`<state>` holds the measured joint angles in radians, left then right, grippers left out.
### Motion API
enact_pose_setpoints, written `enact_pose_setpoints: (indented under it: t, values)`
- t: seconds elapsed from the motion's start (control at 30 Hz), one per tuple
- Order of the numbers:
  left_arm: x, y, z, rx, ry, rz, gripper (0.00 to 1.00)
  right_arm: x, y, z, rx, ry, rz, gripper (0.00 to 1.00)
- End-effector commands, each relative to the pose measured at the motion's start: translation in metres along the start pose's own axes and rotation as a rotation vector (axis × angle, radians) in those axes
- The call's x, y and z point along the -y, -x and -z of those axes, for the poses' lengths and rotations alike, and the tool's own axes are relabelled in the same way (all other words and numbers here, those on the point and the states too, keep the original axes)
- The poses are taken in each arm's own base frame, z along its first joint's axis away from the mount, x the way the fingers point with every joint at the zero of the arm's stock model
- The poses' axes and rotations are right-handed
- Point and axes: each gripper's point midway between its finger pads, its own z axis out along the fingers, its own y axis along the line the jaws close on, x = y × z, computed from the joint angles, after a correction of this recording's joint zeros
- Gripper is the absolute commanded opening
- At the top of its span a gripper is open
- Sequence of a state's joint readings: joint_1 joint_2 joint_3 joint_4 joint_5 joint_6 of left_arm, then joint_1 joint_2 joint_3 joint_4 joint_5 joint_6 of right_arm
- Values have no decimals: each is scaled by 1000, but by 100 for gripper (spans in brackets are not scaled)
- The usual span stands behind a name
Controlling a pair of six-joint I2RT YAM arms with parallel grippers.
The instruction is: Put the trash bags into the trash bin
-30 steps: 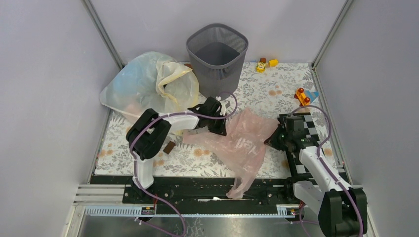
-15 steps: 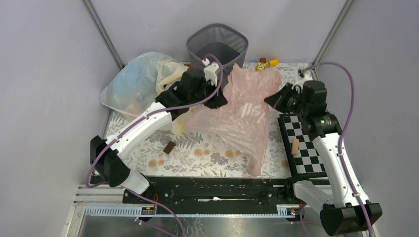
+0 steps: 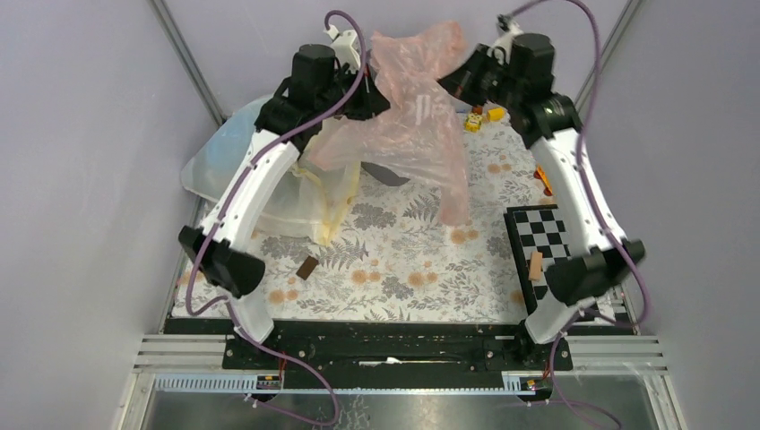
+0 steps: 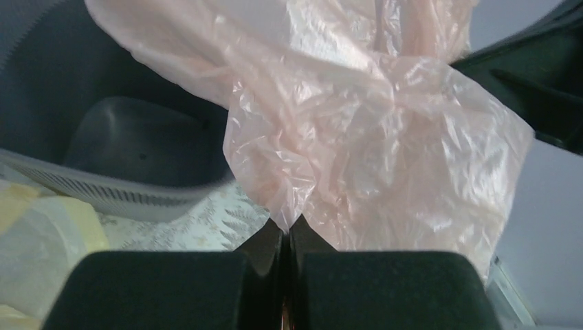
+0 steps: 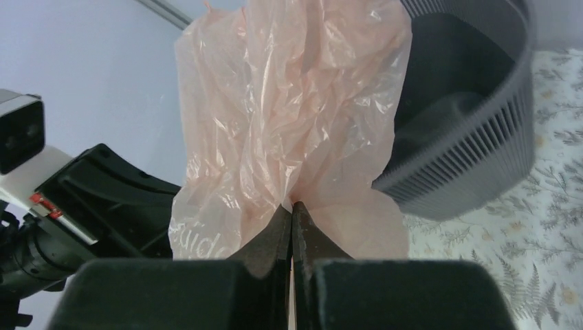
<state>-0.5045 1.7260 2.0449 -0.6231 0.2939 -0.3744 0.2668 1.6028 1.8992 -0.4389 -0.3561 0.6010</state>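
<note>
Over the trash bin (image 5: 481, 151), both jaws clamp the trash bag (image 3: 417, 116), hanging long-axis down.

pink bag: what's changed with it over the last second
Both arms lifted the pink bag off the table and carried it away from their bases, up to the trash bin. The left gripper and right gripper are each shut on an upper edge. The big whitish bag and checkerboard stayed put.

Floral table (image 3: 394, 269): trash bin (image 5: 474, 137), checkerboard (image 3: 547, 228), whitish bag (image 3: 296, 202), brown block (image 3: 307, 268), perhaps toys (image 3: 472, 121).
</note>
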Motion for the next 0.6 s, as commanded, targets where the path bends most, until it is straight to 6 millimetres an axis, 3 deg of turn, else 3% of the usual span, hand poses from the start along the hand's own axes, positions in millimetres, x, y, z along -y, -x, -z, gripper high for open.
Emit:
enact_pose_setpoints:
  t: [0.0,0.1,0.2,0.3,0.4,0.47,0.57]
  values:
    - [-35,19,-20,-9,2,68,0,-10,12,-42,-16,-16,33,0]
    - [-61,19,-33,-34,30,90,0,4,22,-65,28,-89,55,0]
    - [-81,22,-36,-14,62,96,0,10,10,-95,20,-85,66,0]
    - [-89,31,-43,19,45,96,0,18,0,-124,52,-129,108,0]
    - [-95,28,-54,-5,11,123,3,25,-11,-149,62,-175,177,0]
    - [-96,24,-58,-14,-2,139,15,35,-20,-163,64,-224,227,0]
    - [-95,24,-54,-9,-5,147,46,55,-35,-180,48,-283,252,3]
